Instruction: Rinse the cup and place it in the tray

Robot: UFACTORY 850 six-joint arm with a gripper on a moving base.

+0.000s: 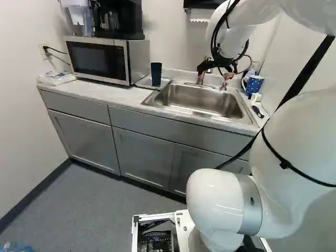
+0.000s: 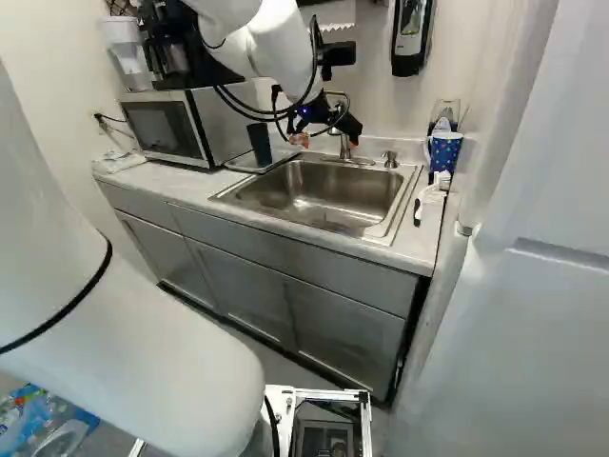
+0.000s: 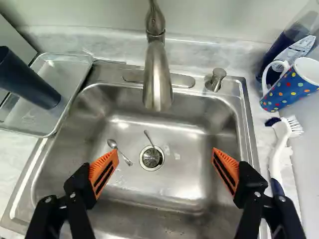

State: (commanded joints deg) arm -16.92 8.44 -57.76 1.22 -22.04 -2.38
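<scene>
Its fingers spread wide, the end effector point(image 1: 214, 80) hangs above the sink point(image 3: 184, 177); a dark cup point(image 3: 29, 80) stands in the tray point(image 3: 67, 74).

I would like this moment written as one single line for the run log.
gripper: open, empty, above sink | dark cup: upright in tray | dotted mug: beside sink | spoon: in sink | faucet: no water visible

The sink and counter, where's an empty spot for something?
The counter looks bare in front of the microwave, and so does the sink between the drain and the wall nearer the brush. It's crowded by the brush and mug.
</scene>
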